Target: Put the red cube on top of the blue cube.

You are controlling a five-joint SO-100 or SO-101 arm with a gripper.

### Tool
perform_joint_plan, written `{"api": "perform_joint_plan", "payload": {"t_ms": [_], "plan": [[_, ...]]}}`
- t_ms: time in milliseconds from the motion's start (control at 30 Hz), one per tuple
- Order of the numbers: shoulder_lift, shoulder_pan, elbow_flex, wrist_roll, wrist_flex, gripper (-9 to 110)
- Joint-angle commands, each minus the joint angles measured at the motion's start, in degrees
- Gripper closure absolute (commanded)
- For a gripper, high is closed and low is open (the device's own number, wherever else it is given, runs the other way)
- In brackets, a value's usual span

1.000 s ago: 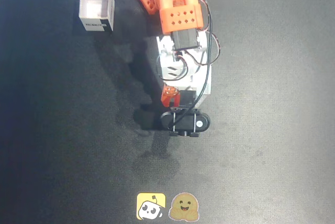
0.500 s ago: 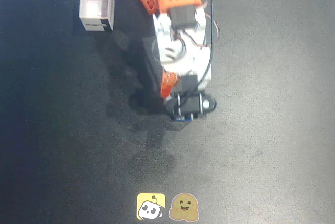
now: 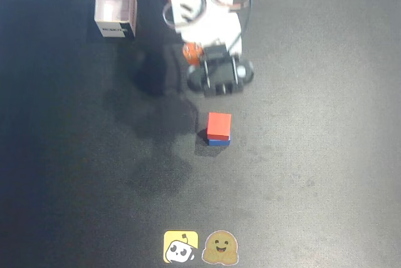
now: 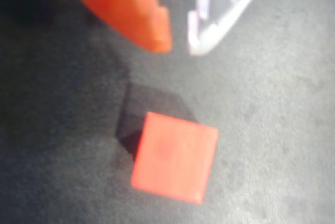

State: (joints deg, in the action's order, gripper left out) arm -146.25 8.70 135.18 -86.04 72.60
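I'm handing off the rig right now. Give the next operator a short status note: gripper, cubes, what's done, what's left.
Gripper: empty, fingertips slightly apart, lifted clear of the stack.
Red cube: sits on the blue cube, mid-table in the overhead view; only a thin blue edge shows beneath it.
White box: top left, untouched.
Done: stacking appears complete.
Left: nothing but parking the arm; check that the stack is square.

No word or number can be read anywhere: the white box (image 3: 115, 9) carries a dark label strip (its print too small to make out), and two wordless cartoon-face stickers (image 3: 200, 247) lie on the counter (image 3: 313, 155) in the overhead view.
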Motion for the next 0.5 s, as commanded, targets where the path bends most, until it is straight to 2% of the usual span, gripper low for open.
{"api": "perform_joint_plan", "payload": {"t_ms": [0,467], "plan": [[-8.0,-0.4,3.3,0.5,0.4,101],[-27.5,-1.9,16.9,-5.4,5.0,101]]}}
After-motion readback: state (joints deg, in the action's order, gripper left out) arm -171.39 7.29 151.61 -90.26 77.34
